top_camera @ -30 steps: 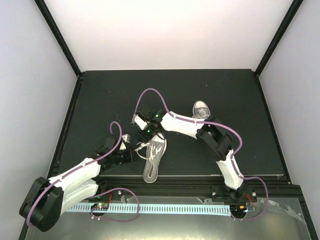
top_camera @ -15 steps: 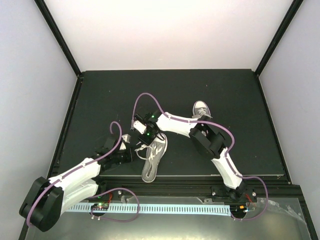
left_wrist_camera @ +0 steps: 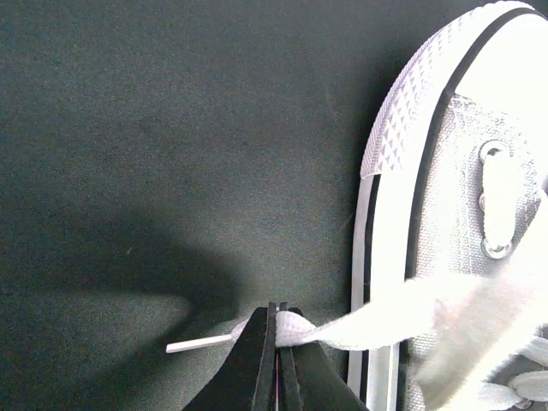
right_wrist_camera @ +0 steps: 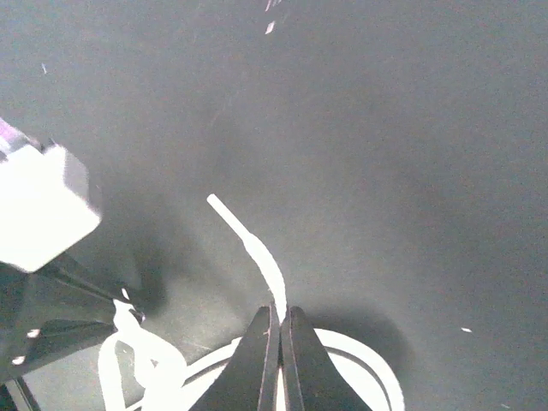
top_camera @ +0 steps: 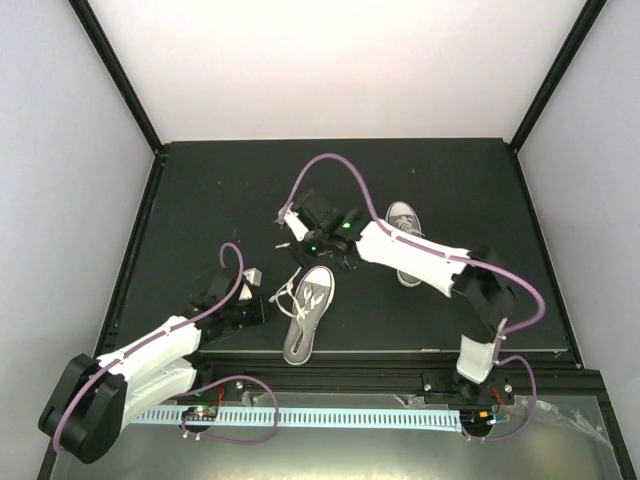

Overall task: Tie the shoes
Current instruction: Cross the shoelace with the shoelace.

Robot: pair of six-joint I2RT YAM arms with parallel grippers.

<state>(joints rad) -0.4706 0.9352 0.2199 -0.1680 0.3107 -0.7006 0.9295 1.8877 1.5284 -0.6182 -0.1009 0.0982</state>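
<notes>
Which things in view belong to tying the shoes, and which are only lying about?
Job: near shoe; far shoe; lace ends, one pinched in the left end effector, one in the right end effector.
Bystanders: black mat; purple cables; white slotted rail.

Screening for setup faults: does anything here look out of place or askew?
The near shoe lies slanted, and its near end seems to poke past the mat's front edge. Nothing else stands out.
</notes>
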